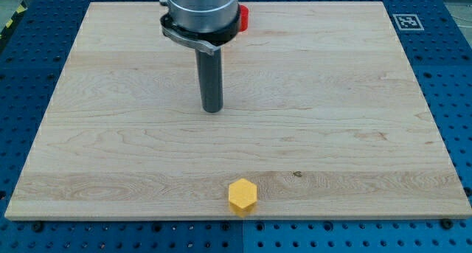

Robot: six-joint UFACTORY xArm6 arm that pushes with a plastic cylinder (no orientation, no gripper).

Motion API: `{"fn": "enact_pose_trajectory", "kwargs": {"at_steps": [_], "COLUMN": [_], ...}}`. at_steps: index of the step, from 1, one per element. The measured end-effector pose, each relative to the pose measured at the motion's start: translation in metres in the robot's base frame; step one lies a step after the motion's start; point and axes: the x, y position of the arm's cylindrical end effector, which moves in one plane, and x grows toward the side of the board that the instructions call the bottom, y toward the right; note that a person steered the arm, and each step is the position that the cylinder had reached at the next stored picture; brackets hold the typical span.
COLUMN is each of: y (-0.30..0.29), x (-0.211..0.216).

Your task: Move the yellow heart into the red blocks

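Pale wooden surface [110, 135] on blue perforated bench; fiducial tag [405, 21] at the view's top right corner. No jaws are fitted, so no spread or pinch state applies: the arm ends in a dark rod, my tip [212, 110] resting on bare wood, touching nothing.

Yellow block [243, 195] is noted well below the tip and slightly to the view's right, just beside the bottom edge; its outline reads closer to a hexagon than a heart. Red block [244, 17] is seen above the tip at the top edge, mostly hidden by the arm housing; a second red block cannot be confirmed.

Risks judged:
- Little room is left below the yellow block, so it may be knocked off the edge.
- An off-centre push may rotate it sideways.
- Target occlusion may misdirect the push.
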Motion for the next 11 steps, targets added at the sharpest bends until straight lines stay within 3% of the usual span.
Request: {"fn": "enact_pose_trajectory", "kwargs": {"at_steps": [7, 10, 11], "y": [-0.015, 0.000, 0.000], "x": [-0.076, -0.084, -0.108]}}
